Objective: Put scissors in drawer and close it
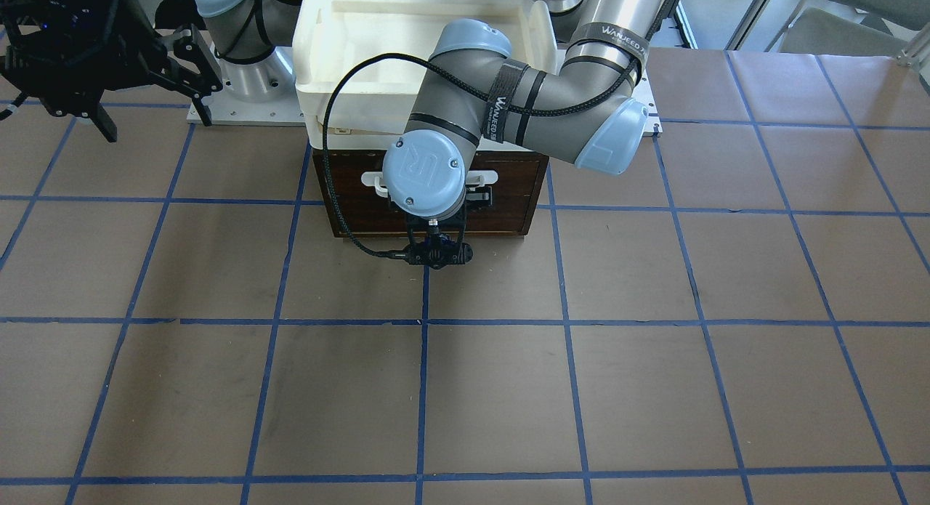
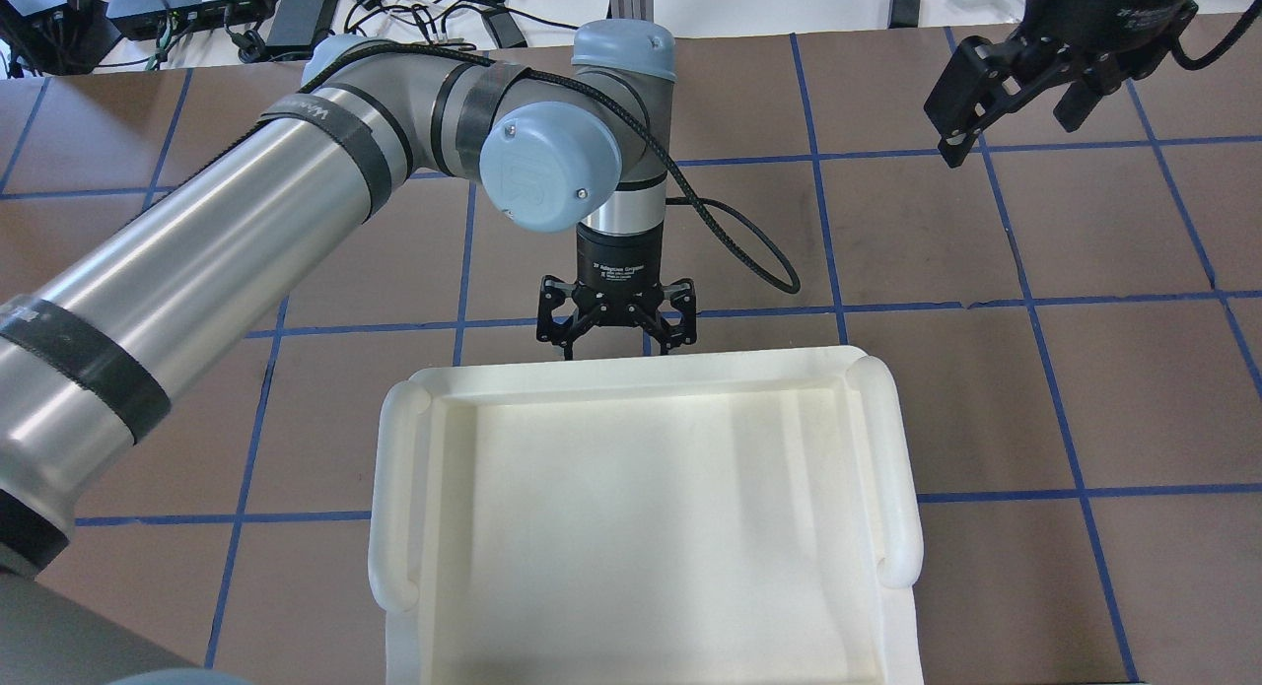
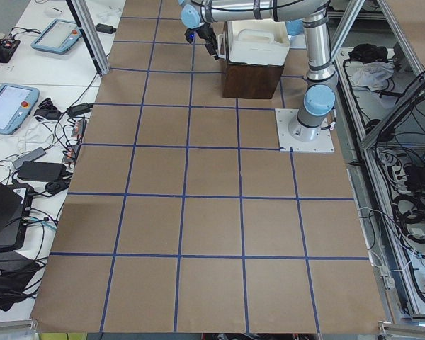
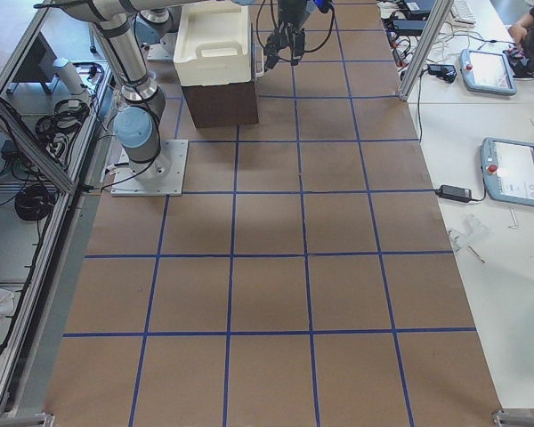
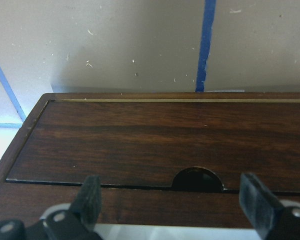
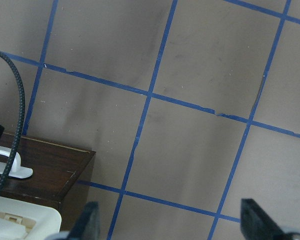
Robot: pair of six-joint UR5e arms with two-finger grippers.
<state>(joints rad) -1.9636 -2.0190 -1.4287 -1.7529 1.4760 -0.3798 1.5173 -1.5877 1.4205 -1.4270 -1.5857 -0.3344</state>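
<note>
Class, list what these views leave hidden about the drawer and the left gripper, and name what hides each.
- Drawer interior: shown in no view; white tray covers it from overhead.
- White bar handle: front-facing view, mostly behind the left arm's wrist.
- Left gripper fingertips: overhead, cut off by the tray's rim; contact with the handle unclear.

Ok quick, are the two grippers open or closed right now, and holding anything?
Left gripper: open, empty, facing the dark brown wooden drawer front.
Right gripper: open, empty.
</note>
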